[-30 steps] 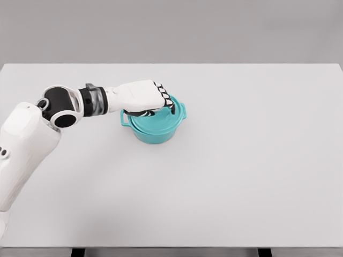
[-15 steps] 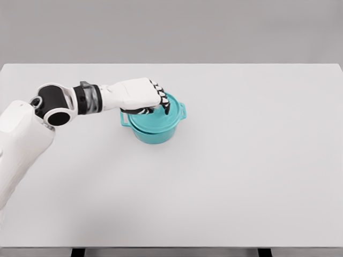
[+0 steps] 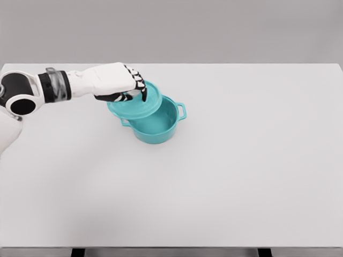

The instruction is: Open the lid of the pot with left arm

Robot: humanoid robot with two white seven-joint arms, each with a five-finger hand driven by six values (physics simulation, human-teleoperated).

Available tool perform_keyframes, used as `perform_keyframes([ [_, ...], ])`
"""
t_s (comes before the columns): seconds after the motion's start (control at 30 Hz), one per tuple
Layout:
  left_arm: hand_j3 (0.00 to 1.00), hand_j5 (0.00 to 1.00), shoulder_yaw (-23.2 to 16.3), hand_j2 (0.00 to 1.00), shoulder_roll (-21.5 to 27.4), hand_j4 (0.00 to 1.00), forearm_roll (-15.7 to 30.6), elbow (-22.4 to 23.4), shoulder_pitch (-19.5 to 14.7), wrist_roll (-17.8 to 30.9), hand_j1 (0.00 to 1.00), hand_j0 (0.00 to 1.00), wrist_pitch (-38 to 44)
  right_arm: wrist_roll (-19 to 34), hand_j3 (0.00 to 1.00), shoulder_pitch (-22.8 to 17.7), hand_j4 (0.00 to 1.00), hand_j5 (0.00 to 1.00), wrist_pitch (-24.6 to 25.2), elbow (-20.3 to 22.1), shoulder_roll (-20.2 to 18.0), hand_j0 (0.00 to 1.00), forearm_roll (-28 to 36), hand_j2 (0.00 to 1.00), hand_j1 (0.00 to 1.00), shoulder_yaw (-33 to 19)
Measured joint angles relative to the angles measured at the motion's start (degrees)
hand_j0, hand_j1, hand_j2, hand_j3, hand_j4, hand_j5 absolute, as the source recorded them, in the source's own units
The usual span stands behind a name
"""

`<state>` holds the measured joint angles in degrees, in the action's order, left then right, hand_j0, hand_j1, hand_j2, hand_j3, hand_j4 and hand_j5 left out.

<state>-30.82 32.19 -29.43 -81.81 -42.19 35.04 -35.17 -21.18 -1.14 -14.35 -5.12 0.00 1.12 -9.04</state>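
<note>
A teal pot (image 3: 158, 124) stands on the white table (image 3: 241, 160), left of the middle, its inside showing on the right. The teal lid (image 3: 136, 101) hangs lifted and shifted to the upper left, still overlapping the pot's left rim. My left hand (image 3: 127, 91) is shut on the lid from above, fingers curled over its top; the knob is hidden under the palm. The left arm reaches in from the left edge. The right arm is out of view.
The pot's side handle (image 3: 182, 111) sticks out to the right. The table's far edge (image 3: 171, 64) runs just behind the hand.
The left hand has risen and moved left with the lid, which has come off the pot. The pot's interior now shows. The pot itself has stayed put.
</note>
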Motion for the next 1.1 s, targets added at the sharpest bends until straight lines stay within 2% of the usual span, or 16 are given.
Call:
perform_keyframes([
  [0.27,0.5,0.5,3.47,0.5,7.05,0.5,1.12,0.43,1.06,0.0,0.5,0.5,-0.01,0.0,1.0,0.0,1.0,1.0,-0.01,-0.01,0.0,1.0,0.0,1.0,1.0,0.0],
  [0.4,0.5,0.5,3.98,0.5,9.45,0.5,1.81,2.49,1.49,0.0,0.5,0.5,0.0,0.0,1.0,0.0,1.0,1.0,-0.01,0.01,0.0,1.0,-0.01,1.0,1.0,0.0],
  [0.73,0.46,0.46,4.85,0.46,10.91,0.46,1.47,11.5,4.04,0.01,0.46,0.46,-0.03,0.0,1.0,0.0,1.0,1.0,0.0,0.01,0.0,1.0,-0.01,1.0,1.0,0.0],
  [0.83,0.45,0.45,4.92,0.45,10.88,0.45,1.61,12.71,5.1,-0.02,0.45,0.45,0.04,0.0,1.0,0.0,1.0,1.0,0.0,0.01,0.0,1.0,-0.01,1.0,1.0,0.0],
  [0.9,0.46,0.46,5.16,0.46,10.93,0.46,3.27,12.94,5.8,-0.21,0.46,0.46,0.6,0.0,1.0,0.0,1.0,1.0,-0.02,0.01,0.0,1.0,0.01,1.0,1.0,0.0],
  [0.97,0.55,0.55,5.38,0.55,11.26,0.55,4.3,13.04,6.5,-0.27,0.55,0.55,0.89,0.0,1.0,0.0,1.0,1.0,-0.01,0.01,0.0,1.0,0.01,1.0,1.0,0.0],
  [1.03,0.81,0.81,5.37,0.81,11.88,0.81,2.94,13.2,6.68,-0.15,0.81,0.81,0.46,0.0,1.0,0.0,1.0,1.0,-0.01,0.01,0.0,1.0,0.01,1.0,1.0,0.0],
  [1.1,1.0,1.0,5.62,1.0,12.73,1.0,2.16,13.28,6.86,-0.08,1.0,1.0,0.24,0.0,1.0,0.0,1.0,1.0,-0.01,0.01,0.0,1.0,0.0,1.0,1.0,0.0],
])
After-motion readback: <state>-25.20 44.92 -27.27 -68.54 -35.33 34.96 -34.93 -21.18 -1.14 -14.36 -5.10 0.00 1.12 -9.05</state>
